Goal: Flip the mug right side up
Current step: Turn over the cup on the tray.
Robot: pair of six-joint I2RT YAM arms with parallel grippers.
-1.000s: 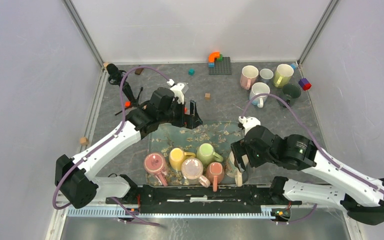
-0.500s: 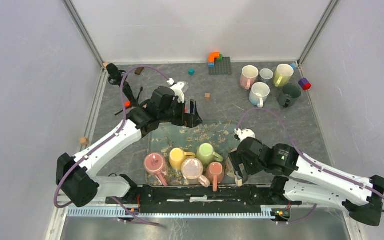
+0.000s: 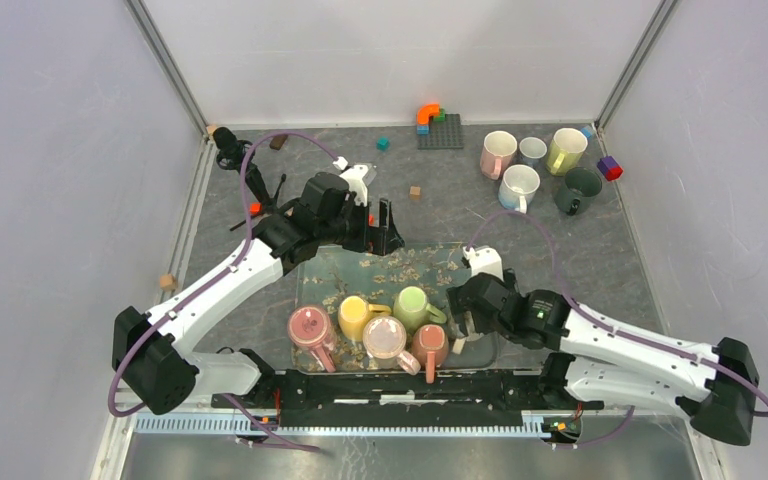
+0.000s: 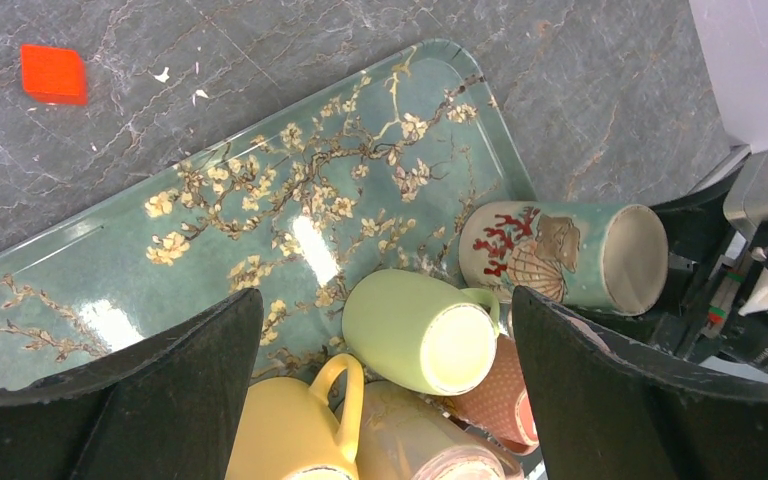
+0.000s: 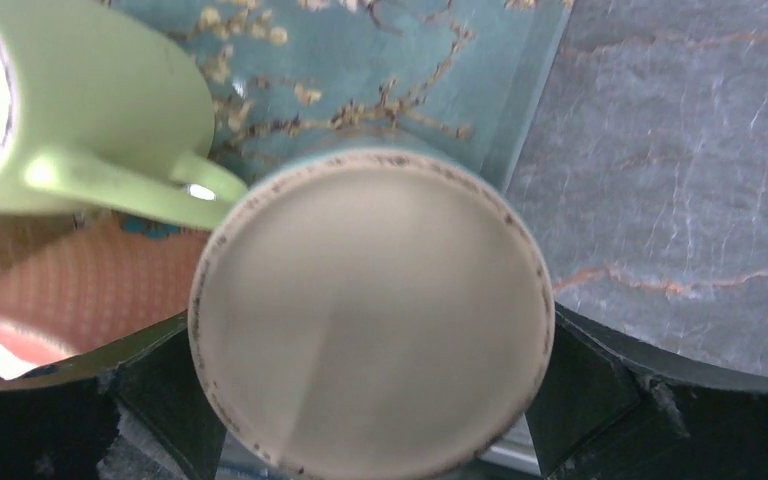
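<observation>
A mug (image 4: 545, 250) with red coral and shell print stands base-up at the near right corner of the teal blossom tray (image 3: 360, 265). Its pale round base (image 5: 370, 310) fills the right wrist view. My right gripper (image 3: 463, 328) (image 5: 365, 375) is open, and its fingers (image 5: 150, 380) flank the mug's base on both sides. From above, the mug is mostly hidden beneath that gripper. My left gripper (image 3: 385, 230) (image 4: 385, 295) hovers open over the tray's far edge and holds nothing.
Other upturned mugs crowd the tray's near side: pink (image 3: 309, 325), yellow (image 3: 355, 315), green (image 3: 412, 303), pale pink (image 3: 385, 337), dotted salmon (image 3: 430, 345). Several upright mugs (image 3: 518, 185) stand back right. Toy bricks (image 3: 430, 115) and small cubes lie at the back.
My right arm has lowered over the tray's near right corner, and its open fingers now straddle the coral-print mug. The left arm has not moved.
</observation>
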